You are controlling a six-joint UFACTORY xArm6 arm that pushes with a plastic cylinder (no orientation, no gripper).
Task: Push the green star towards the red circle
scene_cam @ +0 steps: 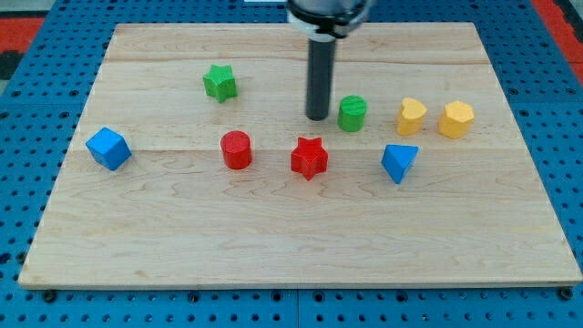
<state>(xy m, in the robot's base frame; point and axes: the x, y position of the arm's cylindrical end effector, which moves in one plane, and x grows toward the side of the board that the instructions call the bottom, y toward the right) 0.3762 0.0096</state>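
One rod, no jaws, nothing held. My tip (pixel 317 117) down on the wooden board (pixel 291 237), just beside the green cylinder (pixel 352 113) on its left, apart from it. Red star (pixel 309 157) below the tip, near. Green star (pixel 219 82) well off toward the view's left, upper board, untouched. Red circle (pixel 236 149) below it and slightly right, clear gap between. Further out: blue triangle (pixel 399 162), two yellow blocks (pixel 412 116) (pixel 455 119) on the right, blue cube (pixel 108 148) far left. Risks, as judged: off-centre contact from above spinning the star sideways past the circle; low approach path clipping the red star.
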